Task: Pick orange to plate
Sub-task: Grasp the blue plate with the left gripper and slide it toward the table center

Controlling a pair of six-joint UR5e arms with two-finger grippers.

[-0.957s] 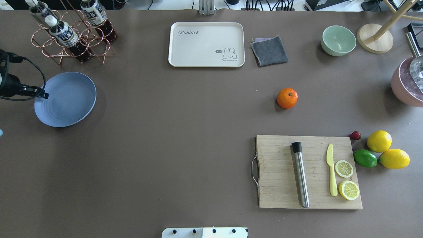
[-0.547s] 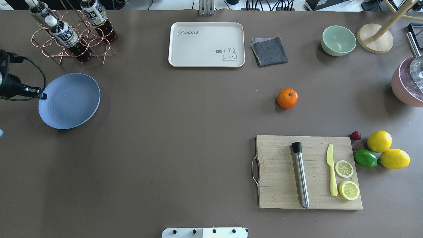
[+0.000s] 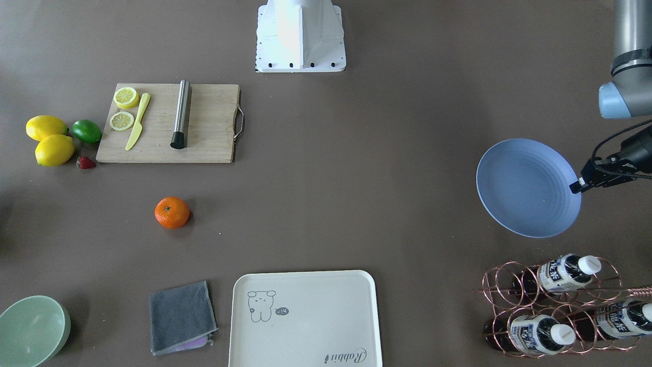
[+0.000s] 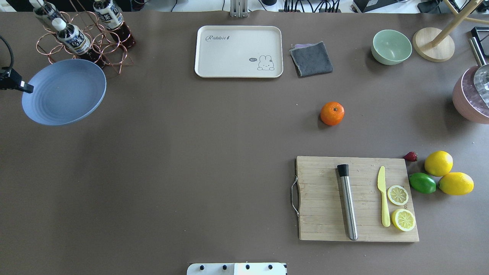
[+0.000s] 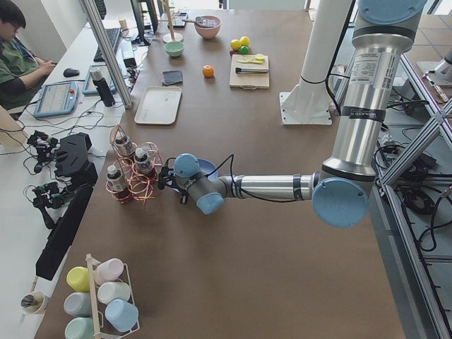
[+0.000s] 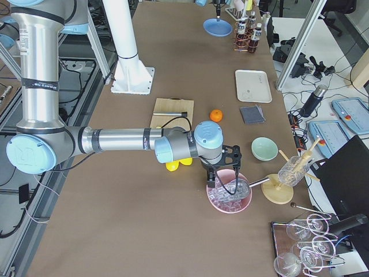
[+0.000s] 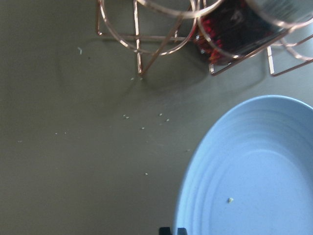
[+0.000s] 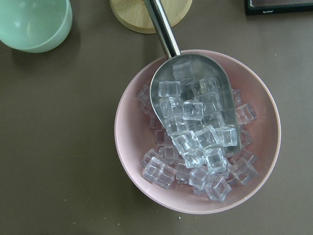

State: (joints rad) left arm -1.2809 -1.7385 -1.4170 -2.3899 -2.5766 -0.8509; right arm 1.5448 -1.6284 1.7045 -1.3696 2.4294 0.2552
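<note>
The orange (image 4: pixel 332 113) rests on the brown table right of centre, beyond the cutting board, also seen in the front view (image 3: pixel 172 212). At the far left the periwinkle plate (image 4: pixel 63 91) hangs tilted above the table beside the bottle rack. My left gripper (image 4: pixel 27 90) is shut on its left rim; its fingertips (image 7: pixel 171 230) pinch the plate (image 7: pixel 254 171) at the bottom of the left wrist view. My right gripper (image 6: pixel 225 182) hovers over the pink ice bowl, wide open.
A copper bottle rack (image 4: pixel 84 42) stands right behind the plate. A cream tray (image 4: pixel 238 51), grey cloth (image 4: pixel 311 58) and mint bowl (image 4: pixel 391 46) line the back. The cutting board (image 4: pixel 357 198), lemons and lime sit front right; the pink ice bowl (image 4: pixel 468 103) sits far right.
My left gripper has raised the plate and carried it toward the back left, near the bottle rack. The orange has not moved.
</note>
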